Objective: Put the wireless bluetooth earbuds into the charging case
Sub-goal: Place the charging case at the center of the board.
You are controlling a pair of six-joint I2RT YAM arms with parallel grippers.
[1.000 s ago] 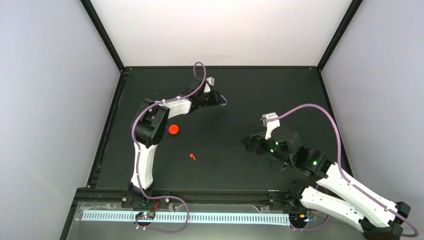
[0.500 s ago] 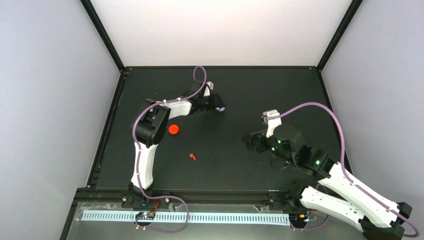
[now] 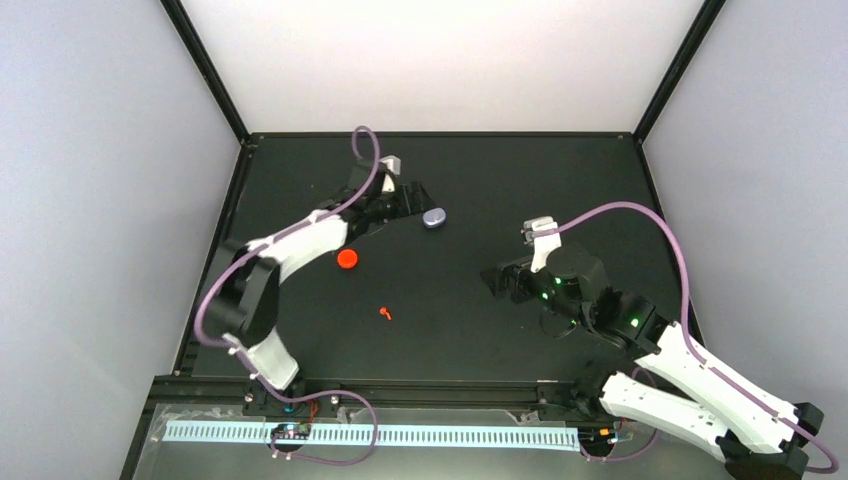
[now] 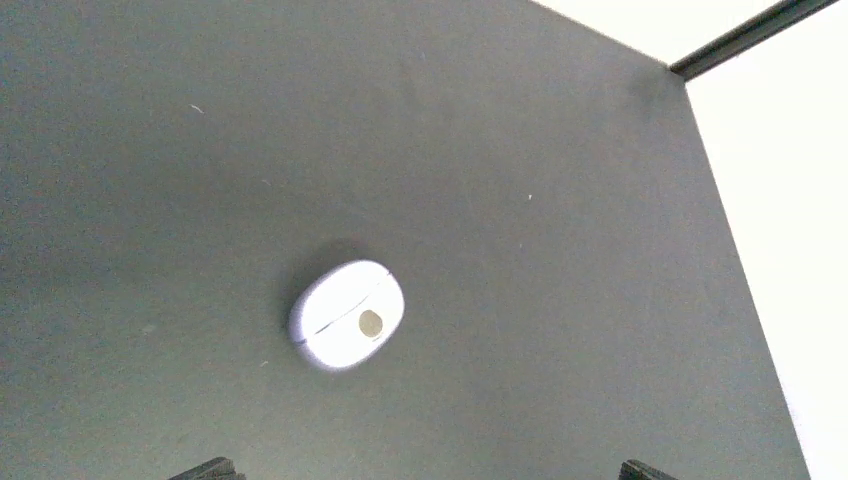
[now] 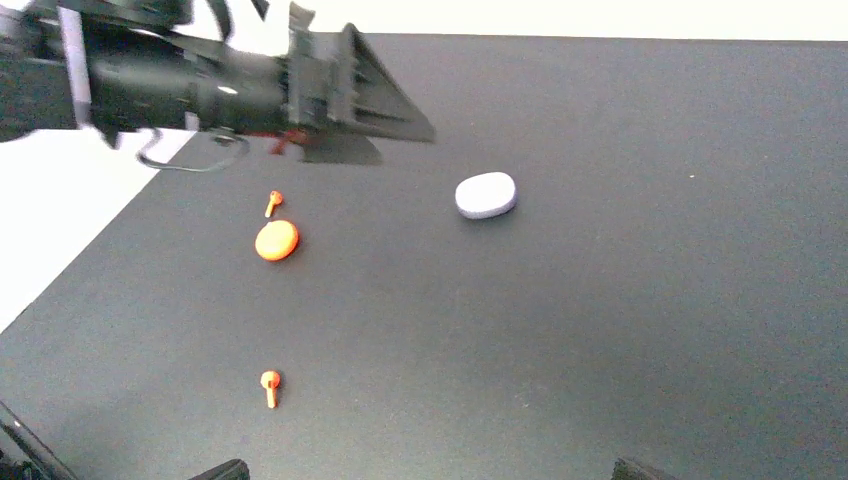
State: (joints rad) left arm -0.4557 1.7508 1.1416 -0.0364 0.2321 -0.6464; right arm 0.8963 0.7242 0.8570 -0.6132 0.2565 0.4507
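Though clamped shut a second ago, now spread fully apart at the left gripper (image 3: 418, 198) — nothing held between the fingers. Has let go of the lavender charging case (image 3: 433, 217) and backed off to the left. Left lying flat and closed on the black table (image 3: 560, 170), just right of the fingertips and clear of them. From the left wrist, a pale pebble with a seam and a small round mark showing, bare mat all round it. Further back along that arm, elbow and shoulder swung out toward the left edge since then.

At the right gripper (image 3: 495, 282), likewise wide apart and empty, hovering right of centre, hardly shifted.

Between the arms: a red-orange case (image 3: 347, 259), closed, left of centre; one red-orange earbud (image 3: 385, 313) nearer, well apart from it; a second earbud (image 5: 273, 203) just beside that case in the right wrist view, not visible from above. Both buds outside any case.

Broad bare table through the middle and far right — raised black rim close beside the left arm's elbow.
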